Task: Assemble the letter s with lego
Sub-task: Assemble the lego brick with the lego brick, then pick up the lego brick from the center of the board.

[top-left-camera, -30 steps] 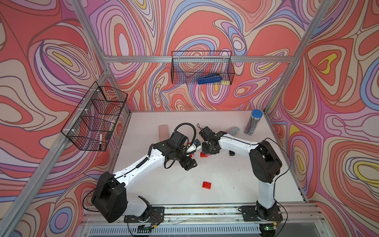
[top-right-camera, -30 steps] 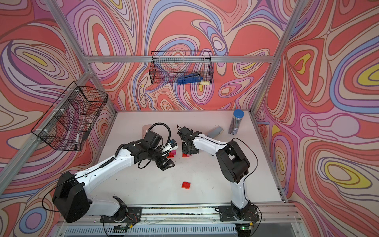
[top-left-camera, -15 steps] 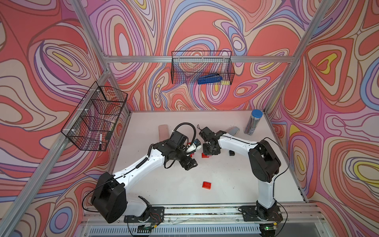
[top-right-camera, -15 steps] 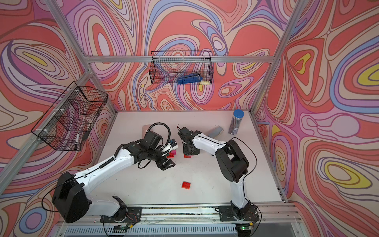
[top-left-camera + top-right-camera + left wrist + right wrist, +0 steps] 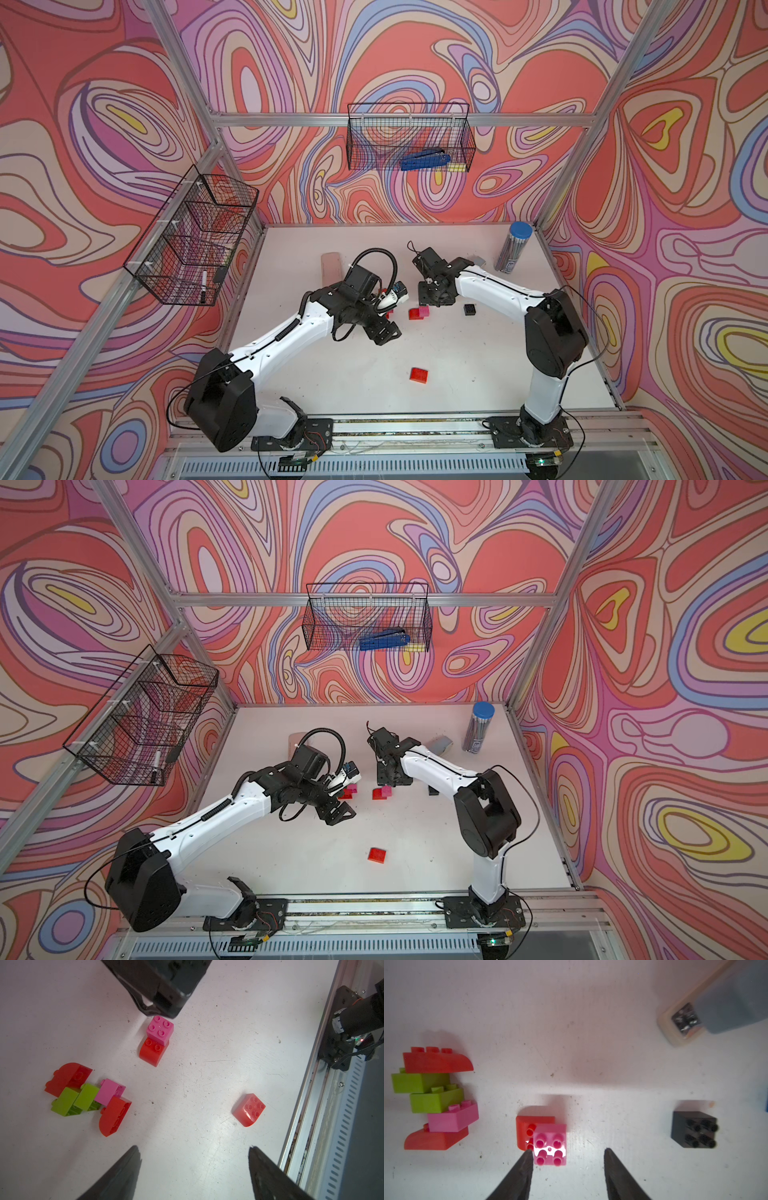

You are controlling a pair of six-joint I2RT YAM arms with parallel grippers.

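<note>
While the left claw point(image 5: 193, 1147) hangs wide apart over bare table point(image 5: 207, 1084) holding nothing, the right claw point(image 5: 568, 1151) stands apart too, unclamped, one fingertip point(image 5: 521, 1167) just beside the pink brick point(image 5: 550, 1145) stacked on a red brick point(image 5: 522, 1130) mid-table. Lego count: four red, two lime, two pink, one black brick point(image 5: 693, 1129); five sit joined as a cluster point(image 5: 87, 1095) lying on its side near the stack, and a loose red brick point(image 5: 249, 1109) lies toward the front edge. Containers: back-wall basket point(image 5: 365, 141) with a blue tool point(image 5: 424, 159), side-wall basket point(image 5: 174, 266) with a marker point(image 5: 203, 284), capped tube point(image 5: 513, 249) at the back right corner, contents unclear.
</note>
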